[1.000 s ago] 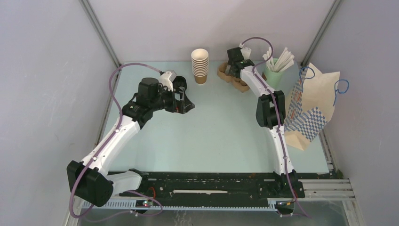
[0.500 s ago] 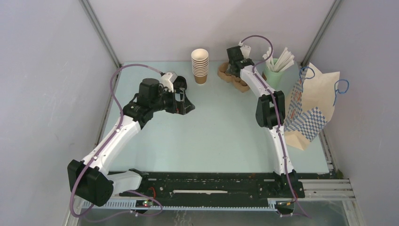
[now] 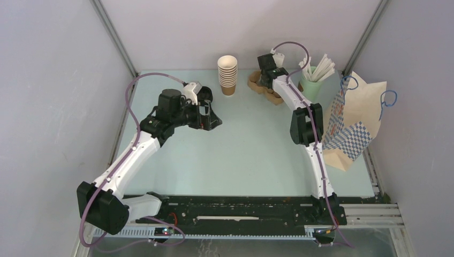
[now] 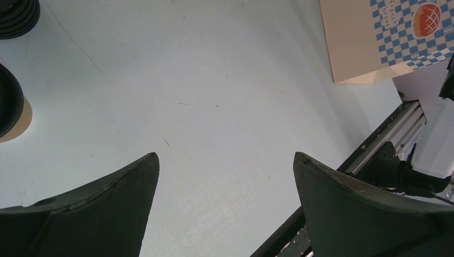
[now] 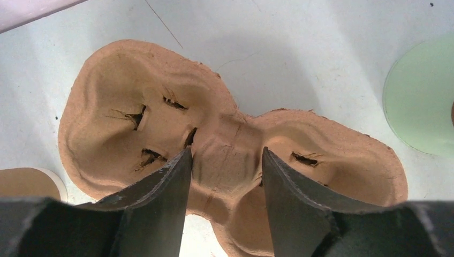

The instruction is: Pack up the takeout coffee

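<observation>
Almost nothing has moved over the last second: the right arm (image 3: 308,126) has crept a touch toward 11 o'clock above the tray, and the left arm (image 3: 136,155) holds the same pose.

Taking the pale green surface (image 3: 251,155) as a clock face with the arm bases at 6, the paper bag (image 3: 356,120) stands upright at 3 o'clock. Its mouth faces up, probably so the packed order can be lowered in. Its blue-checked band reads "french bread" beside a round orange loaf emblem (image 4: 428,16).

The left end effector (image 4: 226,155) hangs over bare surface toward 10 o'clock with its jaws spread wide and nothing between them. It looks parked out of the way.

The moulded-pulp tray (image 5: 225,155) lies flat at 1 o'clock. The right end effector (image 5: 226,151) straddles the narrow bridge between the tray's two wells, jaws partly drawn in. The bridge is the sensible place to lift from, but I cannot tell whether the pads are pinching it yet.

The stack of kraft paper cups (image 3: 227,75) stands at 12 o'clock, just beside the tray and not yet touched. No print is legible on the cups.

The green cup (image 3: 310,87) of white straws (image 3: 321,67) sits near 2 o'clock.
</observation>
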Robot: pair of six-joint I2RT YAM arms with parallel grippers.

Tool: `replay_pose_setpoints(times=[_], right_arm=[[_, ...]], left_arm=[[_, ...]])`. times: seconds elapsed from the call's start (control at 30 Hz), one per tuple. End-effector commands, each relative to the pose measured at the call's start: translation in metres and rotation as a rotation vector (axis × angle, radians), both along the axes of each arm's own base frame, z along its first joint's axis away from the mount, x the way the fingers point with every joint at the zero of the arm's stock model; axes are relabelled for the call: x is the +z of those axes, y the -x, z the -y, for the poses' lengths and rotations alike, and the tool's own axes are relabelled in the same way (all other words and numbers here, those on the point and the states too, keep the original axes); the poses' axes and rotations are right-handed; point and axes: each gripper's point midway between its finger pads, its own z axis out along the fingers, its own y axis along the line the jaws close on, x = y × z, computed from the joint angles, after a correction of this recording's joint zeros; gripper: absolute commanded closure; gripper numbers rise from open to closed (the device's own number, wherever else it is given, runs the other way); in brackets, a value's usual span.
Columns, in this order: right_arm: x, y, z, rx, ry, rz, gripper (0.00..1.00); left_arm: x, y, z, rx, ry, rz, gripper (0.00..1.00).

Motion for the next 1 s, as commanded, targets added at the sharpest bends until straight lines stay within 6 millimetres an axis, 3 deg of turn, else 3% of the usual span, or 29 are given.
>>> replay_pose_setpoints(times=[0.0,0.33,0.53,0.97], right_arm=[[0.021,-0.012,-0.001,0.003,-0.003,0.06,0.43],[0.022,-0.011,-0.001,0.007,0.02,0.062,0.4],[0.022,-0.013,-0.001,0.012,0.02,0.062,0.47],[0.034,-0.012,-0.002,0.018,0.042,0.078,0.5]], left_arm=[[-0.001,0.0,0.003,-0.01,0.018,0.006,0.0],[-0.001,0.0,0.003,-0.012,0.02,0.005,0.0],[-0.001,0.0,0.004,-0.014,0.021,0.003,0.0],[-0.001,0.001,0.005,-0.017,0.025,0.001,0.0]])
